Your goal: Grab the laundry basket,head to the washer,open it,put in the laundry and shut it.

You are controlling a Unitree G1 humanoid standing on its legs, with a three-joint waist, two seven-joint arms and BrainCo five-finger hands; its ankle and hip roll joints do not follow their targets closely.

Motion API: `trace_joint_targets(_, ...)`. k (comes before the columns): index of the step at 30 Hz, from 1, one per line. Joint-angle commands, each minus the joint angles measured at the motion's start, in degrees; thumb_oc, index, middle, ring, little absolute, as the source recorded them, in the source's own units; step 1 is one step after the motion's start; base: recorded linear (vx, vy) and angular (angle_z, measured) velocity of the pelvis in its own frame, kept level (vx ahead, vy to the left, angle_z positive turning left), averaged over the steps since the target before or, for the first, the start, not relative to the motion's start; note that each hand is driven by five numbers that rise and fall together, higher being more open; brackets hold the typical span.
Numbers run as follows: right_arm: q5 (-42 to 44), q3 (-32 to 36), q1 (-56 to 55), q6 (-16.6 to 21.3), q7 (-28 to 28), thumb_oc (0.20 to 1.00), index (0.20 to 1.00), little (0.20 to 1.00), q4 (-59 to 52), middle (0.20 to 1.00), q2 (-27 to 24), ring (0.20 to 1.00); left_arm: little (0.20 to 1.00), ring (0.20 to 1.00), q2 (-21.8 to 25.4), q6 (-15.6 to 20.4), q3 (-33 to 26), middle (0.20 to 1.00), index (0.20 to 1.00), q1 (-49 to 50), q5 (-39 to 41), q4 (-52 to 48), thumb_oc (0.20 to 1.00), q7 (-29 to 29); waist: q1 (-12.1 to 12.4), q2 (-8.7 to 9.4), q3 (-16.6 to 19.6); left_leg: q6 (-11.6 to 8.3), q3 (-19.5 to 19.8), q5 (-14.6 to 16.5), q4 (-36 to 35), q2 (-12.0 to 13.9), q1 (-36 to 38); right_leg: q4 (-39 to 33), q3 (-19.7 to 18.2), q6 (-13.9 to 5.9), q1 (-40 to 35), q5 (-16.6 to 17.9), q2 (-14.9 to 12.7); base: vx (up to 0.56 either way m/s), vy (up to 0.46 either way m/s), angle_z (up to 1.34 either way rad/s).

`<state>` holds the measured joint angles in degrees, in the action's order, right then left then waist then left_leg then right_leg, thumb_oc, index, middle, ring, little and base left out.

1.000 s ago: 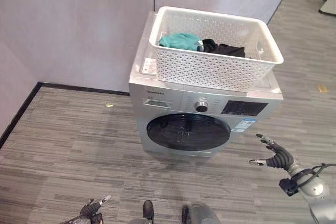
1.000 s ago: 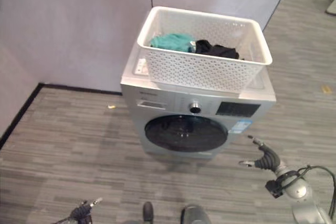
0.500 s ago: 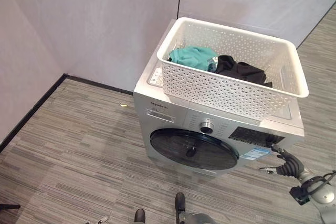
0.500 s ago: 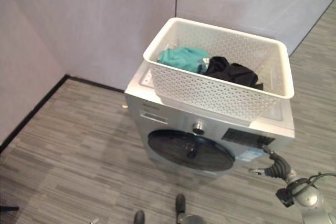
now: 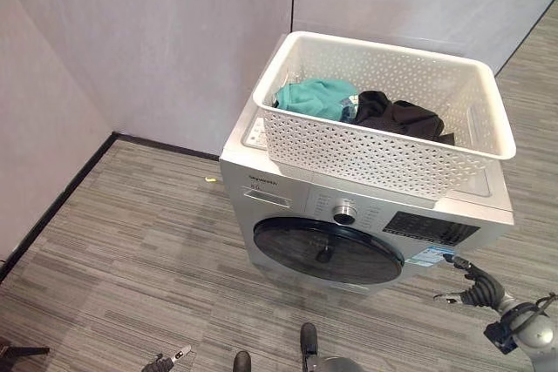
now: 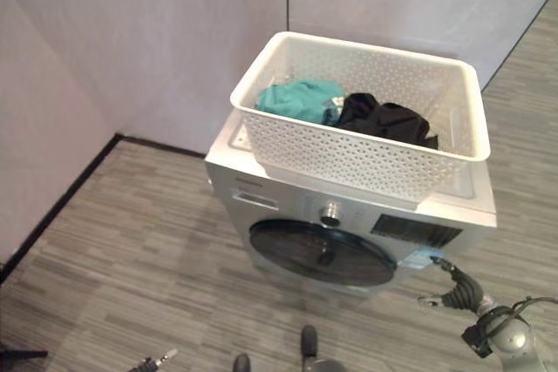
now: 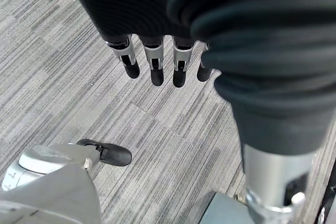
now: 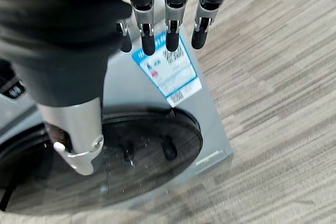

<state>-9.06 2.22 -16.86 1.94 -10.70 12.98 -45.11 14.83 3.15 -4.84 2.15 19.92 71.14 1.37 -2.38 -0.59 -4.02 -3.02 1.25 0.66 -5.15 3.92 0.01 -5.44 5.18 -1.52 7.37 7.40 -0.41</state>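
Laundry basket (image 5: 384, 119) sits on the washer (image 5: 288, 193) above the right hand (image 5: 475, 285), whose relaxed, empty fingers have closed in beside the still-shut door (image 5: 327, 250), so opening comes next, while the left hand (image 5: 166, 361) hangs loose.

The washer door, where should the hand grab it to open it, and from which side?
Likely the door's right edge, coming from the front right, where the open right hand already hovers by the label. The door is a round dark disc, shut flush in the washer front; no handle shows, so the catch side is a guess. The basket on top is out of the way.
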Motion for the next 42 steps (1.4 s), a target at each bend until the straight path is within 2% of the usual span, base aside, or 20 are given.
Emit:
trace_joint_targets(1,-4.14,-0.65,3.65,1.24,1.57,1.000,1.000,1.000,-0.61,1.000,-2.91,1.000,1.000,1.000,1.11,1.05,0.66,1.000,1.000,-2.37,0.15,2.29,1.000,-0.13,1.15,2.07,-0.17,0.02,-1.09,-2.00,0.15,-1.65,-2.96,0.44,-1.16,-4.77,-3.78,-4.87,-2.35,0.00,0.000,0.00)
trace_joint_targets(8,-7.26,-4.49,10.64,1.35,3.91,1.000,1.000,1.000,4.29,1.000,-5.40,1.000,1.000,1.000,0.65,1.12,2.32,1.000,1.000,-2.88,-1.54,2.94,1.000,-0.35,1.61,0.60,-1.13,0.17,-1.61,-2.17,0.15,-2.08,-4.18,0.44,-1.55,-5.36,-2.05,-3.79,-3.07,-0.02,0.018,0.00)
trace_joint_targets(12,-7.59,-6.98,13.52,1.22,4.58,1.000,1.000,1.000,6.49,1.000,-4.92,1.000,1.000,1.000,0.44,1.26,2.55,1.000,1.000,-3.37,-1.23,2.92,1.000,-0.52,1.99,0.38,-1.61,0.20,-1.85,-2.43,0.15,-2.07,-5.12,0.44,-1.70,-5.56,-0.89,-3.35,-3.31,-0.05,0.025,-0.04)
trace_joint_targets(15,-8.71,-11.28,17.52,1.10,6.10,1.000,1.000,1.000,12.13,1.000,-3.39,1.000,1.000,1.000,-0.03,1.90,4.33,1.000,1.000,-3.61,-1.15,2.27,1.000,-1.01,2.61,0.29,-2.38,0.30,-1.36,-2.85,0.15,-2.28,-6.11,0.44,-1.37,-5.62,-0.29,-3.14,-3.57,-0.03,0.009,-0.05)
trace_joint_targets(23,-8.58,-14.12,20.38,0.84,7.49,1.000,1.000,1.000,16.41,1.000,-0.86,1.000,1.000,1.000,0.15,2.19,5.13,1.000,1.000,-3.50,-1.15,2.18,1.000,-1.37,3.16,0.06,-2.46,0.37,-0.88,-2.92,0.15,-2.52,-6.33,0.44,-1.03,-5.68,-0.17,-3.18,-3.87,0.00,0.005,0.04)
trace_joint_targets(26,-9.35,-16.03,22.52,1.48,10.20,1.000,1.000,1.000,19.46,1.000,0.84,1.000,1.000,1.000,0.16,2.65,5.74,1.000,1.000,-3.47,-1.92,2.18,1.000,-2.16,3.69,-0.27,-2.55,0.44,-0.75,-2.87,0.15,-2.68,-6.51,0.44,-0.90,-5.83,-0.01,-3.17,-4.07,0.00,0.000,0.00)
trace_joint_targets(37,-12.12,-21.45,25.24,2.56,13.98,1.000,1.000,1.000,25.76,1.000,4.40,1.000,1.000,1.000,-0.49,3.76,7.39,1.000,1.000,-3.64,-2.64,1.84,1.000,-3.59,4.65,-0.67,-2.78,0.28,-0.04,-3.32,0.15,-2.80,-7.08,0.44,-0.11,-5.93,0.19,-3.25,-4.42,0.00,0.002,0.02)
trace_joint_targets(42,-12.67,-23.55,25.96,2.25,14.01,1.000,1.000,1.000,29.67,1.000,5.93,1.000,1.000,1.000,-0.60,4.18,8.31,1.000,1.000,-3.86,-2.49,1.32,1.000,-3.92,4.97,-0.91,-2.78,-0.03,0.72,-3.82,0.15,-3.06,-8.00,0.44,0.63,-5.94,0.46,-3.34,-4.76,-0.01,-0.001,0.05)
